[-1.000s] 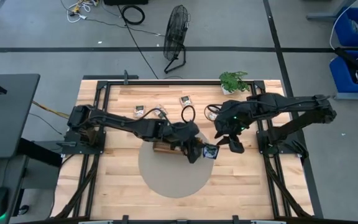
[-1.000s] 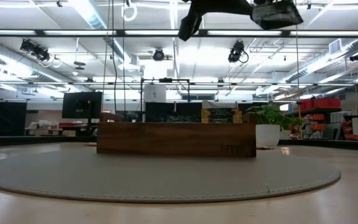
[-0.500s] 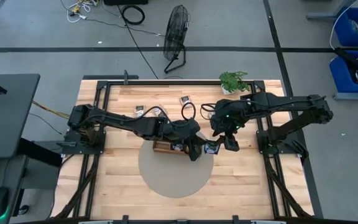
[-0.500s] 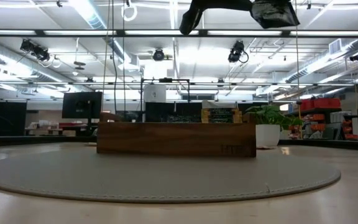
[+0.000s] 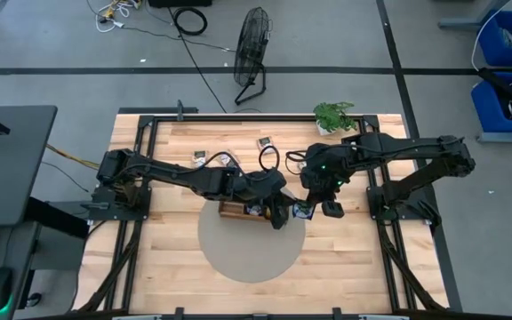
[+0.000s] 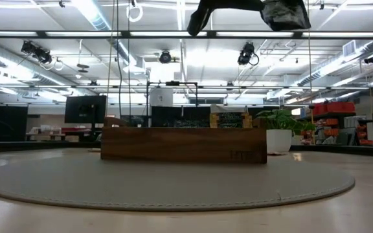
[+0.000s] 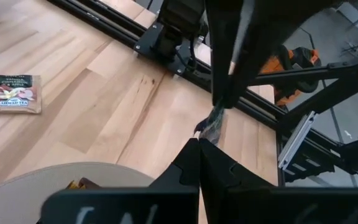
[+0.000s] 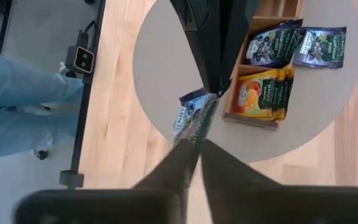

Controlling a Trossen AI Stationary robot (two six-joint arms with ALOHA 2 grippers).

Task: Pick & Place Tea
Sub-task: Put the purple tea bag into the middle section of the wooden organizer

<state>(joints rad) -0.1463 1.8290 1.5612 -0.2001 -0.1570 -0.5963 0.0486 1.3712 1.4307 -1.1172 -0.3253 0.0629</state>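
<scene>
A dark blue tea packet (image 8: 192, 115) hangs in the air between my two grippers, over the right edge of the round grey mat (image 5: 252, 249). My left gripper (image 5: 284, 213) reaches in from the table's left and is shut on it. My right gripper (image 5: 312, 210) slants down from the right and is shut on the packet's other end. The wooden tray (image 5: 238, 210) stands on the mat's far part, partly under the left arm. It holds orange tea packets (image 8: 260, 93) and dark blue ones (image 8: 272, 43). My left gripper pinches one end of the packet (image 7: 204, 132) between its two fingers, coming nearly level from the table's left. The packet is clear of the table. My right gripper pinches the opposite end (image 8: 190, 134) between its two fingers, slanting down from the right. The packet stands edge-on between the two grippers.
One dark blue packet (image 8: 321, 46) lies on the mat beside the tray. White-and-brown packets (image 5: 200, 158) (image 5: 265, 142) lie on the wood at the far side, near a potted plant (image 5: 334, 116). A person's legs (image 8: 17, 106) stand beside the table frame.
My right gripper has stayed almost in place, at the packet that my left gripper holds up, and has shut on it. My left gripper and the packet have stayed where they were.
</scene>
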